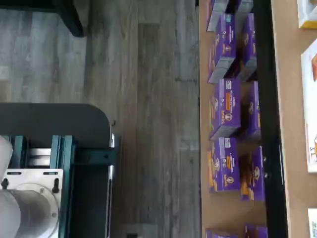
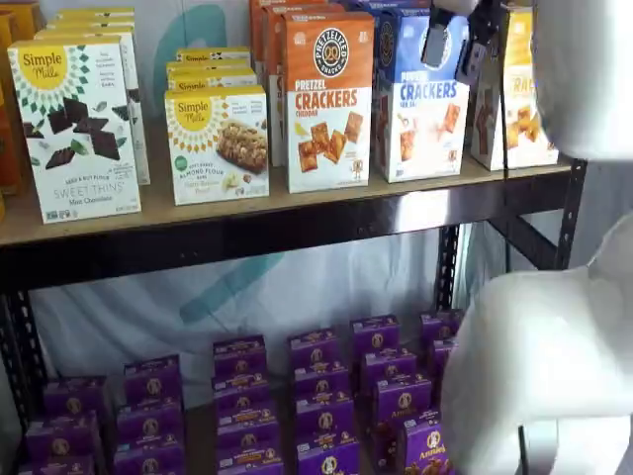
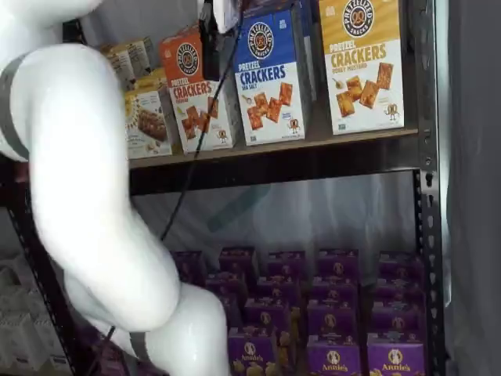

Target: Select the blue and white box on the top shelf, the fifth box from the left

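Note:
The blue and white box (image 2: 420, 99) stands upright on the top shelf (image 2: 247, 210), between an orange-topped cracker box (image 2: 328, 99) and a yellow-topped one (image 2: 514, 99). It also shows in a shelf view (image 3: 270, 74), on the tan board (image 3: 329, 139). My gripper (image 2: 458, 45) hangs from the view's upper edge in front of the box's blue top, not touching it. Its two black fingers (image 2: 436, 40) stand apart with blue box showing between them, so it is open and empty. In a shelf view (image 3: 211, 35) only its side shows, with a cable hanging below.
Simple Mills boxes (image 2: 74, 129) fill the shelf's left part. Purple boxes (image 2: 316, 396) crowd the lower level and show in the wrist view (image 1: 225, 106) beside a grey wood floor (image 1: 143, 124). My white arm (image 3: 86, 196) fills much of both shelf views. A dark mount with teal brackets (image 1: 64, 153) shows in the wrist view.

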### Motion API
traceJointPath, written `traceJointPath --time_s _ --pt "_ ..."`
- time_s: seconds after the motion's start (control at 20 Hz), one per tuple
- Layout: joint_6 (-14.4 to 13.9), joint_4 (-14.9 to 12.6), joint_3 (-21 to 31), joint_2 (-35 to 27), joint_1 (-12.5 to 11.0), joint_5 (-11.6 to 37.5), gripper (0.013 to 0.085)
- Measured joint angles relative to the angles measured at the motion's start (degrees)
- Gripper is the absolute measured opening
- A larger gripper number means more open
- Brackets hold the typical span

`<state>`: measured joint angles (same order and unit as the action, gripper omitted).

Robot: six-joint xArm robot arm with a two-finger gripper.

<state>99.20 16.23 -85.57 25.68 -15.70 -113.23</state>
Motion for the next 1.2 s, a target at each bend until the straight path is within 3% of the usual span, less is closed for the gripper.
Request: traceJointPath --time_s 0.3,0.55,0.75,1.0,1.2 --pt "0.29 -0.16 4.4 3.32 0.13 5.45 0.085" --pt "0.89 3.59 7.06 6.05 -1.86 11.46 0.085" --pt "1.14 5.24 5.11 5.47 -3.08 13.71 0.085" --pt "1.03 11.5 1.57 3.67 -6.35 16.21 0.085" --pt "0.68 11.49 -1.54 1.41 -6.01 18.33 0.085"
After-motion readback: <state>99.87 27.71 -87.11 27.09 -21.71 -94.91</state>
